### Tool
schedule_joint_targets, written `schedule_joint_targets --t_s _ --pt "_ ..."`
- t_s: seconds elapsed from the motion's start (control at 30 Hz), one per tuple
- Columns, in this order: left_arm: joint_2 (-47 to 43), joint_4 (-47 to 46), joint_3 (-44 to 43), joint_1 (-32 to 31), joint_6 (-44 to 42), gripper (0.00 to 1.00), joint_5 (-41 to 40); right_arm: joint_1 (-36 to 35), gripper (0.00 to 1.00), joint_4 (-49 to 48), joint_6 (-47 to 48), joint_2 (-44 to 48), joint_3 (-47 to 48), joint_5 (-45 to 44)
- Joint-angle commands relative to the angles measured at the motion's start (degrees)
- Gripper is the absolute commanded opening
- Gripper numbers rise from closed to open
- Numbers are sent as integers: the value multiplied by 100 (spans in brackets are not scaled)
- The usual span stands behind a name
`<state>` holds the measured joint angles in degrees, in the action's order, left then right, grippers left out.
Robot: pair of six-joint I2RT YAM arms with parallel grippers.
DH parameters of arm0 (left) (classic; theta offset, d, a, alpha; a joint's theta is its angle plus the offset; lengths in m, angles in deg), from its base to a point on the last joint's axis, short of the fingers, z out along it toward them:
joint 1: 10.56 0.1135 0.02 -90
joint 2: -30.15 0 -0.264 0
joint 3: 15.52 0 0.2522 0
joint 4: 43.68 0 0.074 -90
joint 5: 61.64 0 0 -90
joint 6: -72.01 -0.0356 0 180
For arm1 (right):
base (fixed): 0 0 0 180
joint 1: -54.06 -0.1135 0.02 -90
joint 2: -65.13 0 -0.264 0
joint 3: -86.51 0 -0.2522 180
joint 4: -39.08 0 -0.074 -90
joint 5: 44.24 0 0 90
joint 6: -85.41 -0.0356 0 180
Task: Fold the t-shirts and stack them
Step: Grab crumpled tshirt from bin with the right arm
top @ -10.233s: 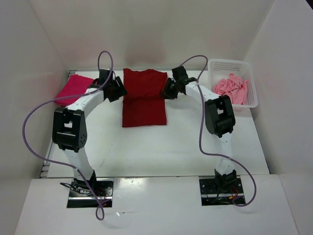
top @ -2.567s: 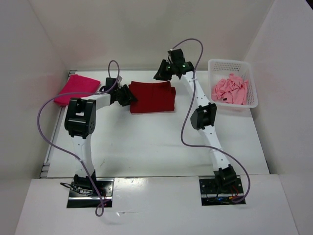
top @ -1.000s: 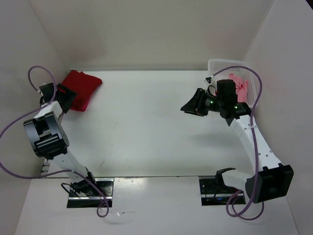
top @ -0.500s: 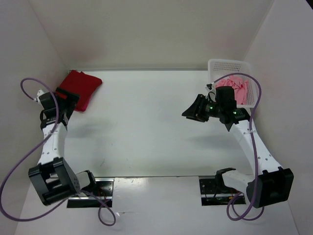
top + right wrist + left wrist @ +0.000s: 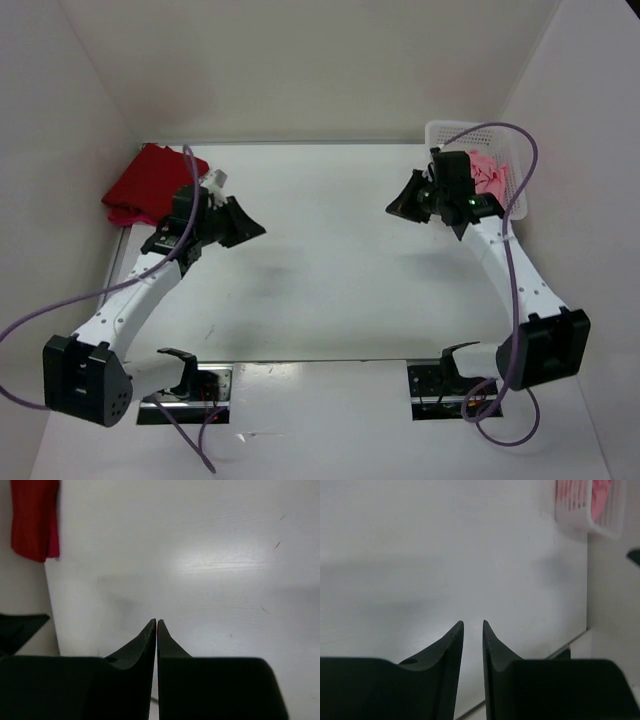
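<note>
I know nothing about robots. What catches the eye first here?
A pile of folded red cloth shirts in the far left corner of the white table stands out sharply. At the far right, a crumpled light pink shirt lies in a white perforated plastic basket. The white left arm and right arm hang between them, holding nothing.

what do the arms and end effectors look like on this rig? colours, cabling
The left arm and right arm have white links and chunky black joint housings. The left end effector and right end effector are black, each with two tapered, pointed fingers. A purple cable loops loosely along each arm.
</note>
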<state>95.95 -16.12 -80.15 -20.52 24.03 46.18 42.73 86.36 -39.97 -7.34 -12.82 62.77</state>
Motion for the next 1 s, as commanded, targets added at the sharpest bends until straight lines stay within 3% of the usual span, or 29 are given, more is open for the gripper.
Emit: schedule_joint_targets --t_s 0.0,0.1,0.2,0.37,0.43,0.63,0.8,0.83,0.87,0.97 --pt "344 -71 -359 -559 -273 29 555 -255 6 338 267 -723 812 -1241" --pt "1073 385 -1141 -850 -668 31 309 -308 4 734 425 -1372 1726 -2139" --pt "1453 378 -1846 -1183 -722 32 722 -63 17 788 655 -1734 2561 -2624" --pt "1287 36 -1541 -1606 -801 24 1038 947 28 929 427 -2096 2985 -2502" --pt "1103 35 -1304 -1667 -801 25 1162 1160 37 849 357 -2271 2985 -2641" --pt "847 -141 -968 -1668 -984 44 1276 1615 54 728 304 -3001 3126 -3011" --pt "645 -316 -696 -1668 -976 76 1030 2108 58 366 5 -3588 3292 -2985" --pt "645 -386 -618 -1668 -976 91 1030 2109 58 288 -135 -3703 3362 -2985" --pt "592 -387 -565 -1668 -916 99 969 2161 58 287 -249 -3818 3537 -2985" --pt "592 -387 -625 -1668 -985 99 829 2162 57 103 -724 -4231 3661 -3063"
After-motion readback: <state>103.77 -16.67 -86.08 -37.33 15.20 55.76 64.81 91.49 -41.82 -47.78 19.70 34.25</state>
